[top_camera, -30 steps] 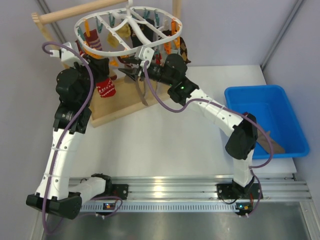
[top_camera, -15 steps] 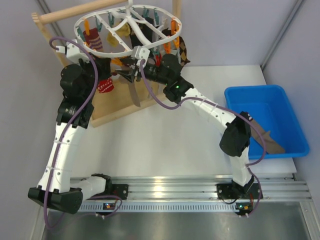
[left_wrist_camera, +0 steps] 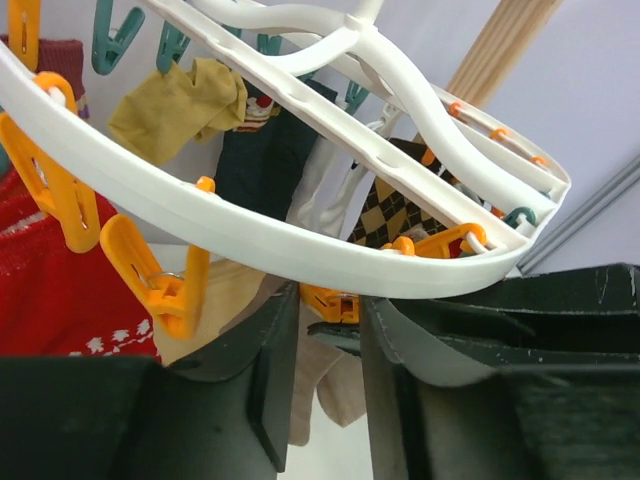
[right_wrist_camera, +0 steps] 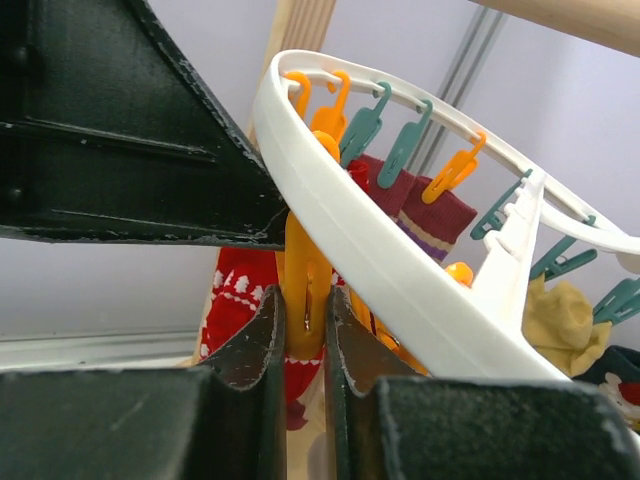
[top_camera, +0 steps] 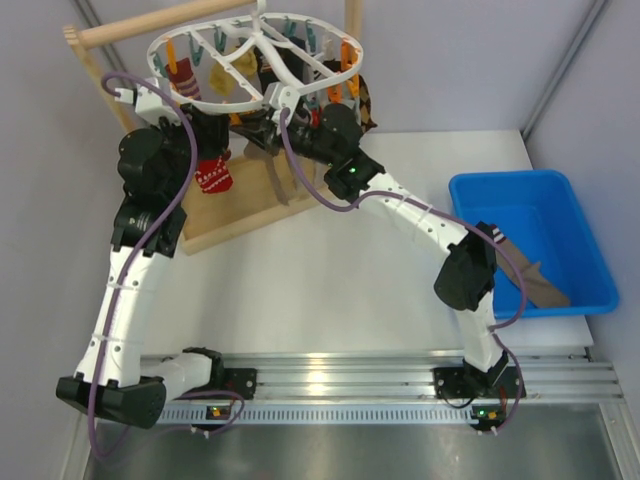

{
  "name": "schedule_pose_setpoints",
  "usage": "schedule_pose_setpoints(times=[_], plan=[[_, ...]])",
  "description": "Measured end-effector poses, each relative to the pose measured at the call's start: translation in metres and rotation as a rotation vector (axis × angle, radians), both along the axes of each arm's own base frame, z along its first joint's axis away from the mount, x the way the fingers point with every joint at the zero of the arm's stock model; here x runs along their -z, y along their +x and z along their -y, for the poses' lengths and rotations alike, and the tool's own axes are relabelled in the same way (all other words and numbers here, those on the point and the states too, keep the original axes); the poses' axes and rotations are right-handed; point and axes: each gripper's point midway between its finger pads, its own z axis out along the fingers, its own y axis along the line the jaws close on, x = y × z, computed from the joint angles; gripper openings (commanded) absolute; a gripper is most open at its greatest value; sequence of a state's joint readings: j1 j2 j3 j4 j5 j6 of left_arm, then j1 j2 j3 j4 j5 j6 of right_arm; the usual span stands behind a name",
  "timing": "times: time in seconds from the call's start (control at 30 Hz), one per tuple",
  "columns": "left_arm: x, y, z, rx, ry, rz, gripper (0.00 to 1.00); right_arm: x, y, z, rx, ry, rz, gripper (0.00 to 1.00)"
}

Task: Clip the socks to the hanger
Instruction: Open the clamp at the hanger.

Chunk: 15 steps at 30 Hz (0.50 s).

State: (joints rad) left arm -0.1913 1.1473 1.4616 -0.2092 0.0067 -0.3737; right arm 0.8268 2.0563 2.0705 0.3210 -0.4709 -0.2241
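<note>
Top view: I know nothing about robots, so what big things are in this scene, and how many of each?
Robot arms: 2, the left arm and the right arm
White peg hanger: 1
Wooden frame: 1
Blue bin: 1
Total: 5

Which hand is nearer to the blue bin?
Right. The right hand is under the hanger rim, far left of the blue bin; the left hand faces it from farther left.
</note>
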Motion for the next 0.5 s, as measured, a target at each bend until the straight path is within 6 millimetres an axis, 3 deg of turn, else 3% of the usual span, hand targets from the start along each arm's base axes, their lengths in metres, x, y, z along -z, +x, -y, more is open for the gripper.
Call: schedule_pose_setpoints(times=[0.2, 0.5], plan=[[-0.003, -0.012, 0.003, 0.032, -0.008, 0.009, 0.51, -0.004, 0.000, 0.001, 0.002, 0.012, -0.006, 0.00], [-0.010, -0.024, 0.015, 0.107, -0.016, 0.027, 0.53, -0.003, -0.002, 0.000, -0.008, 0.015, -0.032, 0.00]])
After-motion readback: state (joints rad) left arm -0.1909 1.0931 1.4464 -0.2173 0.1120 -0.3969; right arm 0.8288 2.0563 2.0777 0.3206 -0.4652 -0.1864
